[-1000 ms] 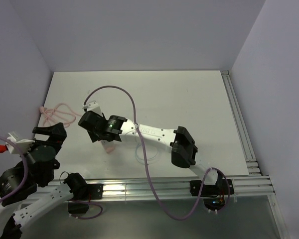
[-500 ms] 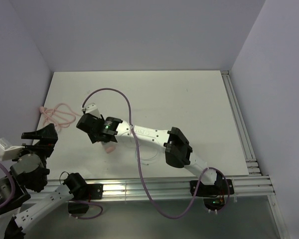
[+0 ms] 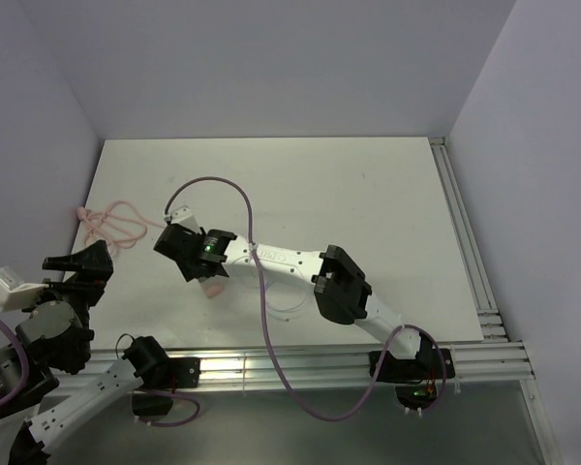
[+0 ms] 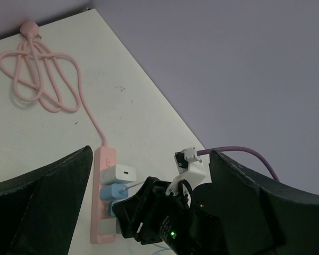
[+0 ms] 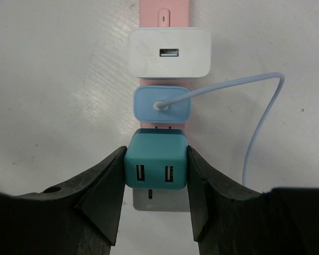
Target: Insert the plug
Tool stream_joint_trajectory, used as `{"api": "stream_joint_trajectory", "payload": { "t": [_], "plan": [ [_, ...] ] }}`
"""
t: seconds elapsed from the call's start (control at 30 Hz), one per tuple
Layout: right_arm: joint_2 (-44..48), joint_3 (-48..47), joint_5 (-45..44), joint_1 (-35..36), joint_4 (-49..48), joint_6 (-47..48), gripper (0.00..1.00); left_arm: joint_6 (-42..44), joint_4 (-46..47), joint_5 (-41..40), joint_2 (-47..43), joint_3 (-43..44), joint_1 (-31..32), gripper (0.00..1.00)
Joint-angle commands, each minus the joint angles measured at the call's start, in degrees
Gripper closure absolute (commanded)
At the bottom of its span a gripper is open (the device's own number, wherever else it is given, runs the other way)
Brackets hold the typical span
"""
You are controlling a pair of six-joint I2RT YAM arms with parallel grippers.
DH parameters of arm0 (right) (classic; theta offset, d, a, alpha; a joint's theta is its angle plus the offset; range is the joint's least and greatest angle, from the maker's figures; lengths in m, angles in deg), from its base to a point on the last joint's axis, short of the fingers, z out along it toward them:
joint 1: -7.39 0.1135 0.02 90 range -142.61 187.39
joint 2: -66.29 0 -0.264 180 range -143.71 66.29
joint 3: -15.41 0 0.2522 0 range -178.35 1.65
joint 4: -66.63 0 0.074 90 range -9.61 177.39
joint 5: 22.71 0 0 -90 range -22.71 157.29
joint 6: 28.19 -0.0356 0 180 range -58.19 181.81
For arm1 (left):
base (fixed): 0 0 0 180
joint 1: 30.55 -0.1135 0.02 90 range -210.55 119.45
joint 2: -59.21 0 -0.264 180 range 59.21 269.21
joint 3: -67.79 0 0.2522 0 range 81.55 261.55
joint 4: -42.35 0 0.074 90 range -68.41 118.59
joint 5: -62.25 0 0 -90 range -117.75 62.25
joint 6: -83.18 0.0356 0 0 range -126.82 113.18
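Note:
My right gripper (image 5: 156,171) is shut on a teal two-port charger (image 5: 156,167), its fingers pressing on both sides. The charger sits over the pink socket strip (image 5: 165,10), just below a light-blue adapter (image 5: 162,105); socket slots show at its edges. The thin pale wire (image 5: 260,127) ends in a small plug head (image 5: 160,105) seated in the light-blue adapter. In the top view the right gripper (image 3: 189,254) is over the strip (image 3: 211,288). My left gripper (image 3: 77,266) is open and empty, off to the left, looking at the strip (image 4: 102,159).
A white adapter (image 5: 170,52) fills the strip's top socket. The pink cord lies coiled (image 4: 42,79) by the table's left edge. A purple robot cable (image 3: 257,291) arches over the right arm. Walls close the table at left, back and right.
My left arm has barely moved. My right arm has moved down, still holding the teal charger over the strip.

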Motion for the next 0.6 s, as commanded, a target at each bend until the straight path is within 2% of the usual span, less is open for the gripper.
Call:
{"api": "stream_joint_trajectory", "payload": {
  "t": [0.0,0.13,0.57],
  "plan": [
    [-0.3,2.0,0.6,-0.8,0.4,0.7,1.0,2.2,-0.3,-0.4,-1.2,1.1,-0.1,0.04],
    [-0.1,3.3,1.6,-1.3,-1.4,1.5,1.0,3.8,0.5,-0.1,-1.7,1.1,-0.1,0.04],
    [-3.5,-0.6,3.9,-1.2,0.4,0.0,1.0,4.8,1.4,-0.5,-1.1,0.8,0.0,0.04]
  ]
}}
